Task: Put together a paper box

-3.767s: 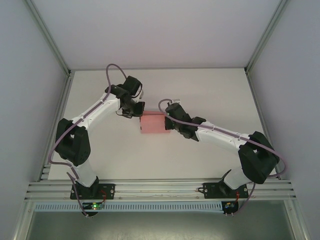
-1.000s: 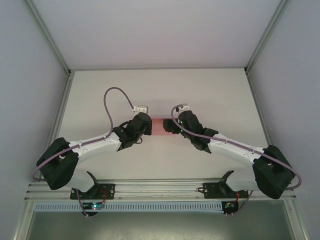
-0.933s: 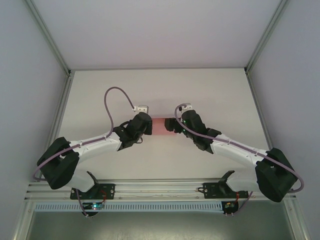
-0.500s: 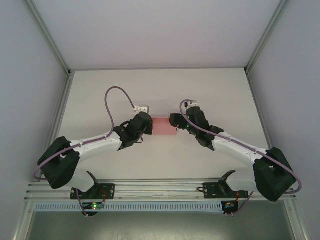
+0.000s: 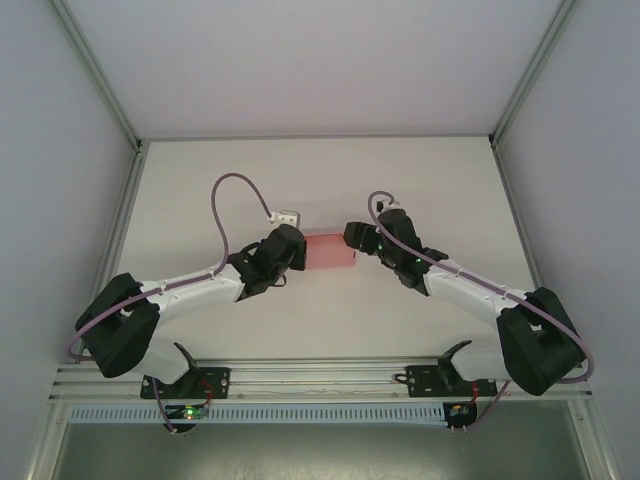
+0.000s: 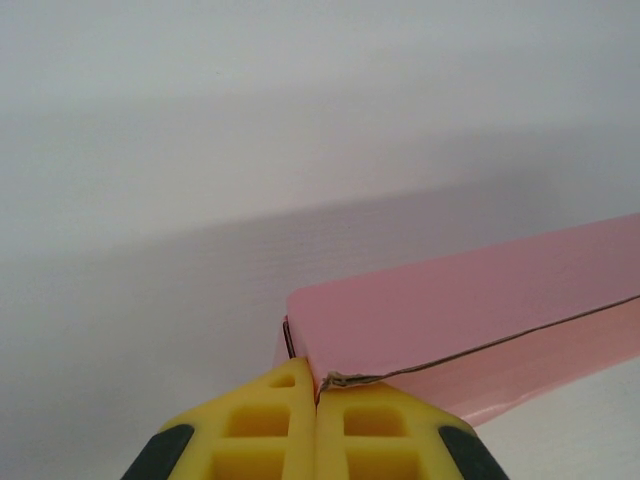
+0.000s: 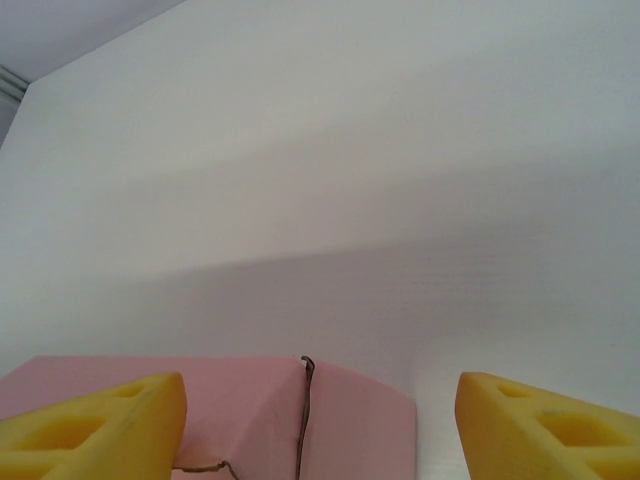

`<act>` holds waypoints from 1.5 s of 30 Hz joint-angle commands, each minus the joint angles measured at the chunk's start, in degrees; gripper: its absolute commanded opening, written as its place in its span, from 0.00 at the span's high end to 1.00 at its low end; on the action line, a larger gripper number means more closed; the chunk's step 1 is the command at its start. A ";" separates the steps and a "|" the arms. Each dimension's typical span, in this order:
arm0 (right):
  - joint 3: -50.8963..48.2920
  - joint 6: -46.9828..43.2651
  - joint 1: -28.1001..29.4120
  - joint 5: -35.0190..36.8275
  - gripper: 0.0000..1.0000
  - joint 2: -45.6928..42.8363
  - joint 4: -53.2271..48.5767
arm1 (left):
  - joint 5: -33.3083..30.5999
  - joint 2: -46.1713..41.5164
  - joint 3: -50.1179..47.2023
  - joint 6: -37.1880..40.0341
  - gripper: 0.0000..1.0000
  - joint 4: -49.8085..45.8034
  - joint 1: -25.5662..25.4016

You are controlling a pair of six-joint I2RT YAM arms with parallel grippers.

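The paper box [image 5: 330, 252] is a small flat pink card box in mid-table, held between the two arms. My left gripper [image 5: 299, 251] is at its left end. In the left wrist view that gripper [image 6: 318, 398] is shut, its yellow fingers [image 6: 270, 420] pinching the frayed corner edge of the box [image 6: 470, 305]. My right gripper [image 5: 353, 241] is at the box's right end. In the right wrist view it [image 7: 320, 432] stands open, its fingers [image 7: 95, 428] wide apart on either side of the box's end [image 7: 345, 425], where a flap seam shows.
The white table [image 5: 420, 180] is walled in by white panels at the back and both sides. An aluminium rail [image 5: 320, 378] with the arm bases runs along the near edge. Purple cables loop above both wrists.
My right gripper has drawn back to the right off the box's end, its jaws opening wide, so more of the pink box shows. The left gripper has kept its pinch and place.
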 commanded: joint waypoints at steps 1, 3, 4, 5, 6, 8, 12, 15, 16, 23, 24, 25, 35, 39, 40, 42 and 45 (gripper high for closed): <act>-1.55 0.69 -0.87 -1.30 0.32 0.85 -1.89 | 3.04 2.74 -2.21 1.29 1.00 -9.14 -0.95; -1.39 1.09 -0.87 -2.40 0.34 1.90 -2.05 | 3.70 2.74 -2.11 1.87 1.00 -8.68 -0.91; -1.39 1.45 -0.82 -3.05 0.35 2.33 -1.93 | 3.76 2.74 -2.03 1.93 1.00 -8.56 -0.97; -1.50 1.68 -0.77 -3.86 0.36 2.77 -1.44 | 4.27 2.80 -1.85 2.16 0.98 -8.46 -0.94; -1.62 1.96 -0.61 -4.38 0.38 3.20 -0.86 | 4.85 2.83 -1.55 2.35 0.92 -8.46 -0.97; -1.81 2.53 -0.32 -4.97 0.40 3.93 -0.02 | 5.74 2.99 -0.95 2.76 0.91 -8.49 -0.95; -2.10 3.37 -0.18 -5.69 0.43 5.04 0.70 | 6.23 3.71 0.43 3.13 0.91 -9.43 -0.96; -2.66 3.97 -0.03 -5.69 0.45 5.16 1.22 | 6.59 3.86 0.85 3.04 0.85 -9.47 -0.91; -2.76 4.16 -0.03 -5.78 0.45 5.24 1.29 | 6.65 3.76 1.08 2.96 0.83 -9.63 -0.92; -4.05 5.60 0.23 -5.50 0.54 6.12 2.02 | 6.95 2.14 1.31 4.00 0.72 -10.36 -0.96; -4.21 5.96 0.20 -5.30 0.55 6.23 2.12 | 6.77 1.95 1.27 4.01 0.72 -10.46 -0.96; -4.51 6.35 0.26 -5.11 0.55 6.47 2.25 | 6.70 1.68 1.40 4.03 0.72 -10.59 -0.97; -4.64 8.66 -0.27 -5.95 0.66 9.40 3.00 | 10.56 -0.14 0.96 6.05 0.60 -8.08 -0.96; -4.92 9.19 -0.25 -6.59 0.69 10.20 2.91 | 12.53 -0.34 1.90 7.27 0.47 -8.18 -0.70; -5.12 9.48 -0.22 -6.58 0.69 10.40 2.85 | 13.34 -0.27 2.16 7.27 0.45 -8.18 -0.59; -5.27 9.72 -0.27 -6.54 0.70 10.61 3.00 | 15.48 -0.16 2.61 7.29 0.41 -7.93 -0.33; -5.40 10.08 -0.27 -6.64 0.71 10.98 3.00 | 17.14 -0.42 3.10 7.12 0.36 -7.81 -0.09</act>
